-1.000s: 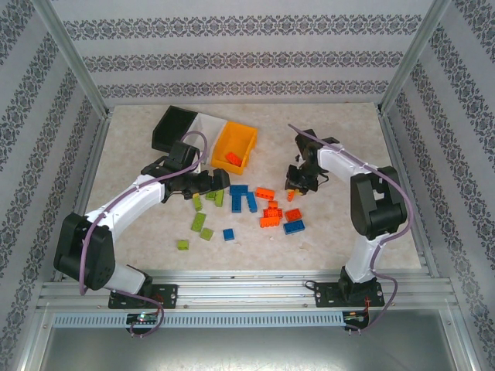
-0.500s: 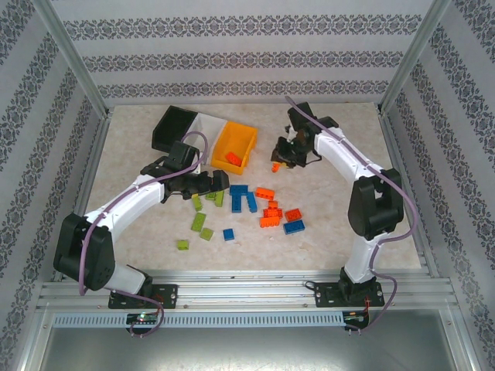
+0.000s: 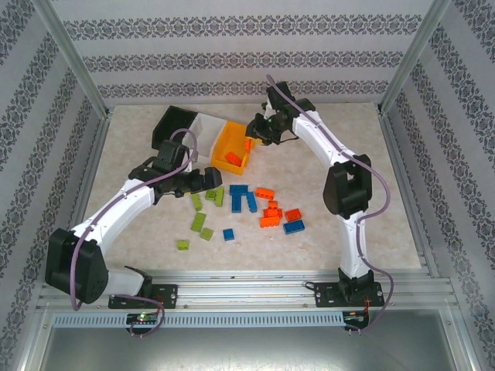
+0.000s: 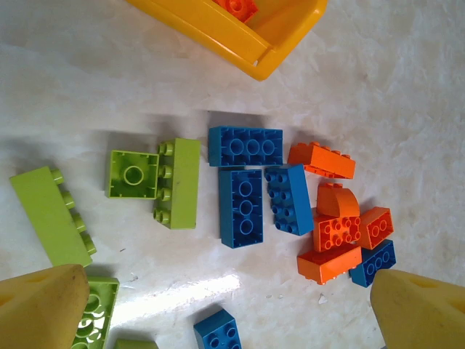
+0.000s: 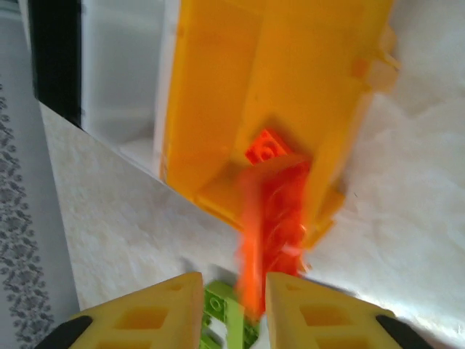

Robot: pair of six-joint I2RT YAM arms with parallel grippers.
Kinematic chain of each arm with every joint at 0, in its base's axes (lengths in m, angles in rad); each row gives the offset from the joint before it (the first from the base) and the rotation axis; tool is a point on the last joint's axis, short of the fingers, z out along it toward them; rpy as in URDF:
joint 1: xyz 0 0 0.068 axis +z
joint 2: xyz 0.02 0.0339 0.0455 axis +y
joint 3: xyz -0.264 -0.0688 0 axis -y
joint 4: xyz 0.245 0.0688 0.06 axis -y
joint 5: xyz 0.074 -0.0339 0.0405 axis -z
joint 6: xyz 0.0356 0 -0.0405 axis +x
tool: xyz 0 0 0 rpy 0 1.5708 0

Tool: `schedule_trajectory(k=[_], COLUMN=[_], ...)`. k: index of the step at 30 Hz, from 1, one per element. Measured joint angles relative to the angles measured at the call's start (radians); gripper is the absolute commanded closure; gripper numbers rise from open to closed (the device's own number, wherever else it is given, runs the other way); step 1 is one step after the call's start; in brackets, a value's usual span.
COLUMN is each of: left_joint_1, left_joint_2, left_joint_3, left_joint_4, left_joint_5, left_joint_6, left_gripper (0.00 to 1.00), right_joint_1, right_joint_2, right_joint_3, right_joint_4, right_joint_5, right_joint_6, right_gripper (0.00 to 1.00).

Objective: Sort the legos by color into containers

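The left arm (image 3: 128, 199) comes up from its base at the near left edge of the desk, folds at a black elbow on the near left, and slants far and right to a wrist left of the middle. The left jaws point right, well above the desk, and stand wide apart; in the left wrist view the yellow fingertips (image 4: 43, 309) sit in the two lower corners. The right arm (image 3: 329, 151) climbs from its base at the near right edge, bends at a black joint, and stretches far and left. The right jaws hang at the far middle, tilted down and left, their yellow fingertips (image 5: 149, 313) a narrow gap apart.
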Motion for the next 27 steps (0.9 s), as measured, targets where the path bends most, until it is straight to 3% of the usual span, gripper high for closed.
schedule_trajectory(k=[6,14,22,27], left_joint_1=[0.011,0.02,0.02,0.021], left_joint_2=[-0.028,-0.034,-0.021,-0.006], left_joint_3=[-0.038,-0.052,-0.052,-0.052], left_joint_4=[-0.011,-0.013,-0.013,-0.013], left_joint_5=[-0.004,-0.006,0.002,0.014], left_joint_6=[0.0,0.0,0.0,0.0], left_gripper=[0.0,0.0,0.0,0.0], right_joint_1=[0.015,0.027,0.026,0.021], right_joint_2=[0.116,0.129,0.072,-0.066], right_joint_3=[0.188,0.217,0.084,-0.095], right_joint_4=[-0.034,-0.074,-0.122,-0.192], right_joint_5=[-0.022,-0.029,0.013,0.098], right_joint_6=[0.015,0.012,-0.048,-0.121], right_gripper=[0.55,0.49,0.42,0.36])
